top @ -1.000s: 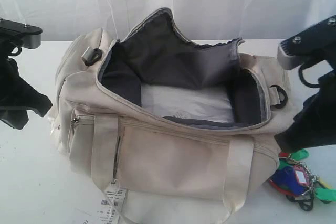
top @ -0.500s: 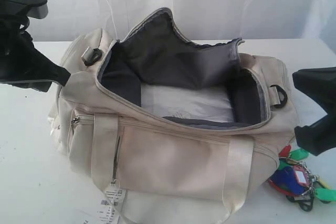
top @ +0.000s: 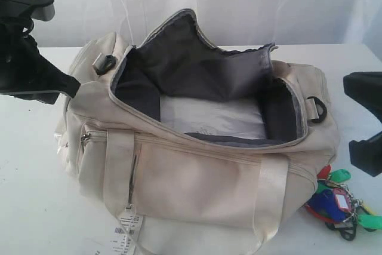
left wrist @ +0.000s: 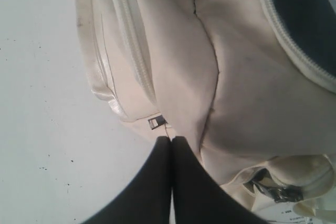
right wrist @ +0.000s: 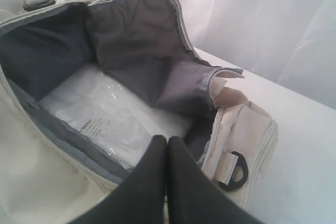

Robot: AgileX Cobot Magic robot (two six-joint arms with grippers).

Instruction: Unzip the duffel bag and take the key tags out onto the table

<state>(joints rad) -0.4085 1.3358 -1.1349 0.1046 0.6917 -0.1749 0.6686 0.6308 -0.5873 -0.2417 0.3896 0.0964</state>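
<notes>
The cream duffel bag [top: 197, 177] lies unzipped in the middle of the white table [top: 36, 207], its top flap folded back over dark grey lining. The key tags [top: 340, 204], a green, blue, red and yellow bunch, lie on the table against the bag's right front corner. My left gripper [left wrist: 171, 139] is shut and empty, its tips just off the bag's left end [left wrist: 247, 77] near a small zip pull [left wrist: 156, 123]. My right gripper [right wrist: 167, 140] is shut and empty, hanging above the bag's right end [right wrist: 247, 129]. In the exterior view its arm [top: 367, 156] stands clear of the tags.
A white plastic packet [top: 212, 117] lies flat on the bag's floor. A white barcode hangtag [top: 126, 231] hangs at the bag's front left. Black D-rings [top: 318, 110] sit at both ends. A pale curtain backs the table.
The right arm has drawn up and away to the right from the key tags, which stay on the table. The left arm rose and came to the bag's left end, then held still.
</notes>
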